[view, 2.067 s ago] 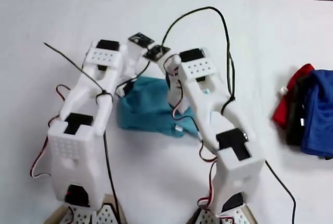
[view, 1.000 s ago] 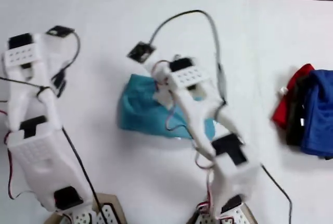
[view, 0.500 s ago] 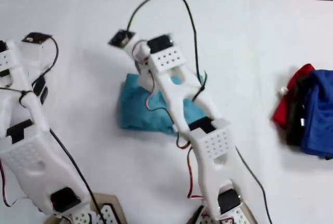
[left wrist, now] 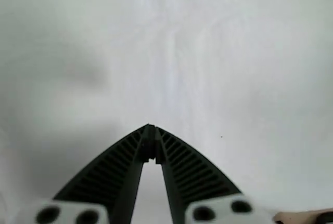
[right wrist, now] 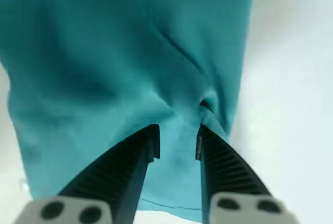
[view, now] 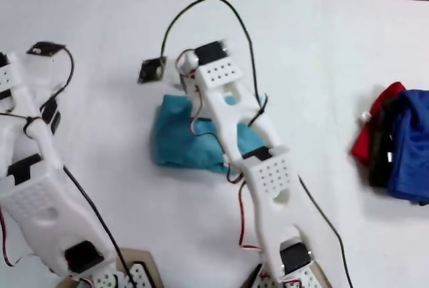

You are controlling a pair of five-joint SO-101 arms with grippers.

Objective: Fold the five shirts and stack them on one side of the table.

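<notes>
Since two seconds ago the left arm (view: 40,187) has swung away from the middle and now stands at the left side of the table (view: 335,47), well apart from the cloth. The right arm (view: 234,120) has stretched forward across the teal shirt (view: 177,144); in the last half second it moved only a little.

The teal shirt lies near the middle of the table, a bit toward the left, as a rough rectangle with soft creases. The right arm passes over its right part and hides it there. In the right wrist view the right gripper (right wrist: 176,143) is directly above the shirt (right wrist: 130,52). Its two fingers are a small gap apart, with teal cloth seen between them. I cannot tell if they press on the cloth or hold any fold of it.

The left gripper (left wrist: 150,133) is over bare white table surface. Its fingers are closed, tip against tip, and they hold nothing.

At the right edge of the table three other shirts lie together, touching each other: a red shirt (view: 375,124), a dark shirt (view: 383,151) and a blue shirt (view: 410,144), the blue one on the outer side.

A black cable (view: 201,3) makes a loop above the wrist of the right arm.
</notes>
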